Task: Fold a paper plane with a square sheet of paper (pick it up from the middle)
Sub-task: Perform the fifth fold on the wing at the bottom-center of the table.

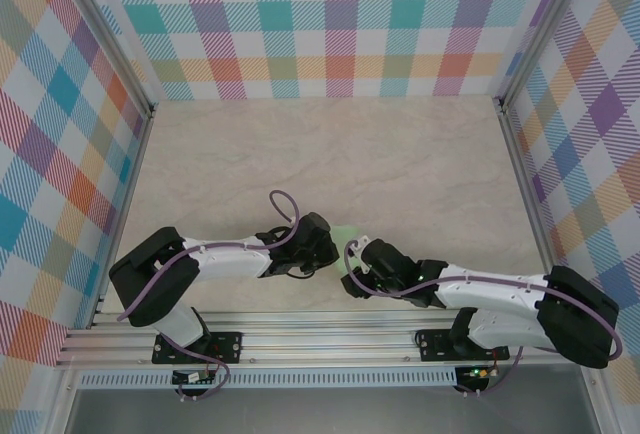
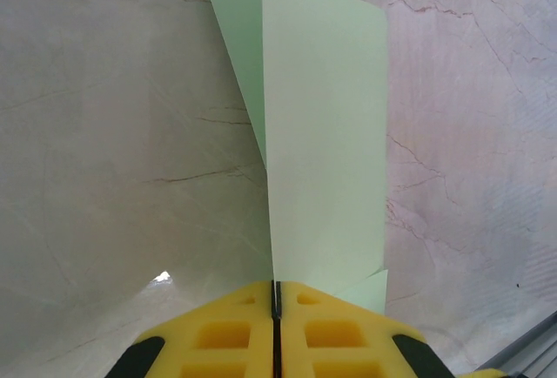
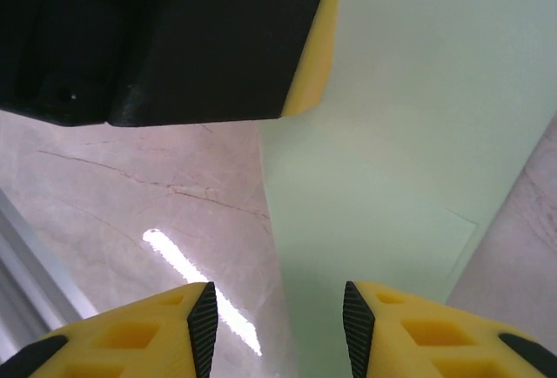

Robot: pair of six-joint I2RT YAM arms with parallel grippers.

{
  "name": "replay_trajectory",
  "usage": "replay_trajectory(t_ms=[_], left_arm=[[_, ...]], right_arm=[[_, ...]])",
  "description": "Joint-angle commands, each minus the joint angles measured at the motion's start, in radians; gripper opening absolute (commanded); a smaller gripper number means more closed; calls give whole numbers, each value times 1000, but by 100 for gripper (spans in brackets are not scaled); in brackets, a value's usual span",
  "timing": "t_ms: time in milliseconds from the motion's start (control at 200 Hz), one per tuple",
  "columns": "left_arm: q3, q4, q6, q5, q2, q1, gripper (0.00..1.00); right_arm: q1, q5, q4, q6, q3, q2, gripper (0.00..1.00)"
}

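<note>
The pale green sheet of paper (image 2: 324,134) is folded along a straight crease, and my left gripper (image 2: 277,289) is shut on that creased edge. In the left wrist view the paper rises from the yellow jaws, with a second layer (image 2: 239,38) behind it. From above, a small patch of the paper (image 1: 346,237) shows between the two grippers near the table's front edge. My right gripper (image 3: 277,326) stands open just below the paper (image 3: 409,125), whose left edge runs down between the fingers without being pinched. The left gripper (image 1: 328,249) and right gripper (image 1: 354,266) are almost touching.
The marble-look tabletop (image 1: 330,154) stretches away behind the arms, enclosed by plaid walls (image 1: 330,24). An aluminium rail (image 1: 330,339) runs along the near edge. The left gripper's black body (image 3: 148,38) hangs close above the right fingers.
</note>
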Motion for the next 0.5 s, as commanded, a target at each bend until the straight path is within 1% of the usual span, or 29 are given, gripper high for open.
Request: replay_trajectory(t_ms=[0, 205, 275, 495], left_arm=[[24, -9, -5, 17, 10, 8, 8], [29, -1, -5, 27, 16, 9, 8], [32, -4, -4, 30, 15, 10, 8], [36, 0, 1, 35, 16, 12, 8]], right_arm=[[30, 81, 87, -96, -10, 29, 46], [77, 156, 125, -148, -16, 81, 47], [96, 199, 132, -156, -16, 94, 48], [139, 292, 108, -201, -10, 134, 49]])
